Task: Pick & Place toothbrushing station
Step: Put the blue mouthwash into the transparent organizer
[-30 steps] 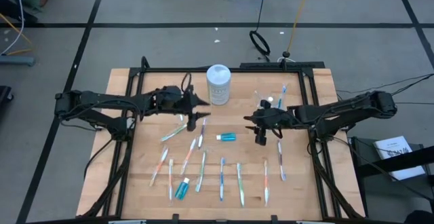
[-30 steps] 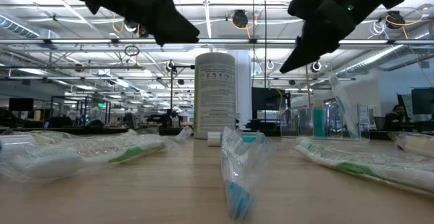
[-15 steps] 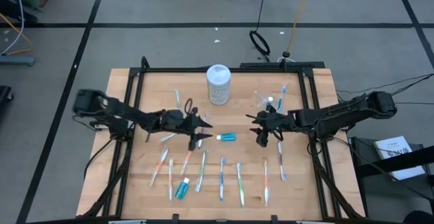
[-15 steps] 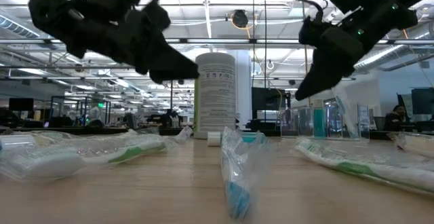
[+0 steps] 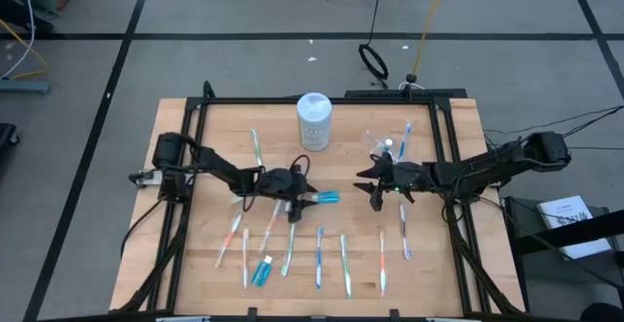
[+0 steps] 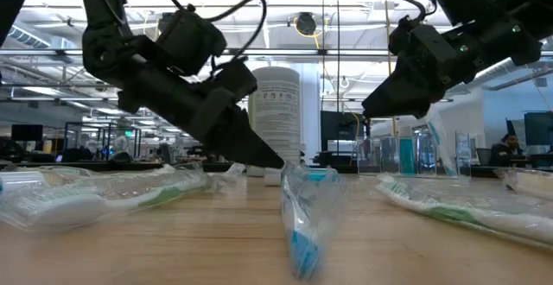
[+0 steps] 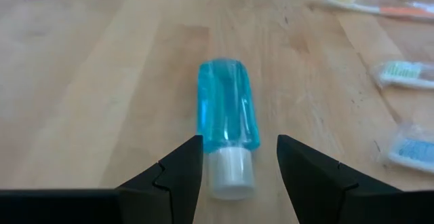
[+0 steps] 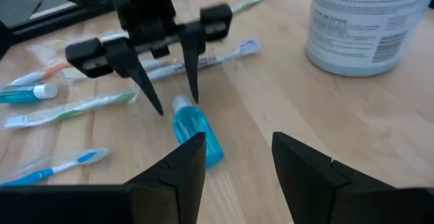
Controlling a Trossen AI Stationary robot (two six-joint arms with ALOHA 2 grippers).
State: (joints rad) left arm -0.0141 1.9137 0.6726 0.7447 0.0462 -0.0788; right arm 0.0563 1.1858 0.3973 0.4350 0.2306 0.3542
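The white canister point(image 5: 314, 120) stands upright at the far middle of the wooden table point(image 5: 214, 137), and everything else can be placed from it. Nearer than the canister and slightly to its right lies a teal toothpaste tube point(image 5: 327, 197) flat on the wood, its white cap pointing toward the left arm. The left gripper point(image 5: 306, 199) is low at that cap end, its fingers apart; in the left wrist view the tube point(image 7: 226, 119) lies lengthwise between the two fingertips point(image 7: 182, 157), with the cap just inside the gap and the blue body stretching away beyond it, and neither finger visibly pressing on it. In the right wrist view the same tube point(image 8: 196, 130) shows with the left gripper's point(image 8: 173, 100) two pointed tips straddling its end. The low view shows the left gripper point(image 6: 275, 161) slanted down close to the tabletop in front of the canister point(image 6: 275, 117). To the right of the canister, the right gripper point(image 5: 370, 181) hangs above the table with its fingers spread and nothing between them, near a clear plastic cup point(image 5: 382, 143) that holds a blue toothbrush point(image 5: 404, 140). Nearer than the canister a loose row of wrapped toothbrushes point(image 5: 319, 257) lies side by side, and a second teal tube point(image 5: 261, 271) rests at the near left of that row.
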